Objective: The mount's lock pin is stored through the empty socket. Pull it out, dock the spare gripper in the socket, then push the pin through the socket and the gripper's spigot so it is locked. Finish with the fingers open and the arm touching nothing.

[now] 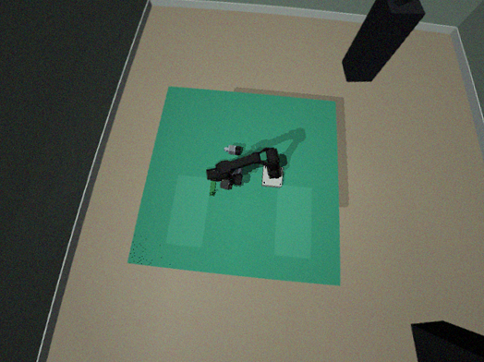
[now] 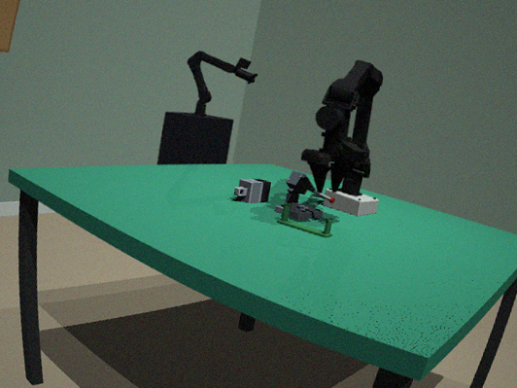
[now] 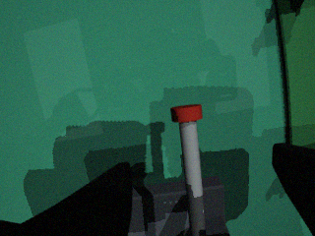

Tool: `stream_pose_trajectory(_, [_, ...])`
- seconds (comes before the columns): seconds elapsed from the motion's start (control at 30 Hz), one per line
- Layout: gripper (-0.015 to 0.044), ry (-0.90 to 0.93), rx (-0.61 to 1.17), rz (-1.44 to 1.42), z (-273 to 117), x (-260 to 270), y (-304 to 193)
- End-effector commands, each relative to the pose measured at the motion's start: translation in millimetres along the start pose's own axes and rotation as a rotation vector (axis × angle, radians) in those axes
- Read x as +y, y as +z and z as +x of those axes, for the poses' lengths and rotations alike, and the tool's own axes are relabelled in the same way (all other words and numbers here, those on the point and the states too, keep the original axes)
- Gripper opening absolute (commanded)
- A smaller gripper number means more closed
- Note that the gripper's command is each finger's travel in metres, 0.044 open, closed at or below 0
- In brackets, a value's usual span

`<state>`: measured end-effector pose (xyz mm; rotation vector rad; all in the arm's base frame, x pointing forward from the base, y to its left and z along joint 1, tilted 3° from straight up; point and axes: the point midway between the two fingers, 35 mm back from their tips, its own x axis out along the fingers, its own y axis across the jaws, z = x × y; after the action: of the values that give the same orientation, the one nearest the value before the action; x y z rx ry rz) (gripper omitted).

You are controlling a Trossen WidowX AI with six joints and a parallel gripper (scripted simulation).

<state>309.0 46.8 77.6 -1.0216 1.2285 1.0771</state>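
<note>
The lock pin, with a red head and pale shaft, sticks out sideways from the angled socket of the grey mount. In the wrist view the mount shows only at the bottom edge, and the point where the pin enters is out of sight. My gripper is open and points down at the pin. In the wrist view the pin runs between the two fingertips, with gaps on both sides. The spare gripper, grey with a dark end, lies on the table beside the mount.
A green holder with two posts stands near the mount. My arm's white base is behind the pin. In the top view the arm covers most of the mount. Another arm stands on a dark pedestal off the table.
</note>
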Motion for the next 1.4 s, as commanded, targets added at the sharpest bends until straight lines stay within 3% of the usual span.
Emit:
stream_pose_trajectory(0.0, [0.0300,0.009,0.009,0.003,9,1,-2])
stream_pose_trajectory(0.87, [0.0300,0.009,0.009,0.003,41,4,-4])
stream_pose_trajectory(1.23, [0.0011,0.009,0.009,0.003,41,4,-4])
stream_pose_trajectory(1.37, [0.0000,0.009,0.009,0.003,41,4,-4])
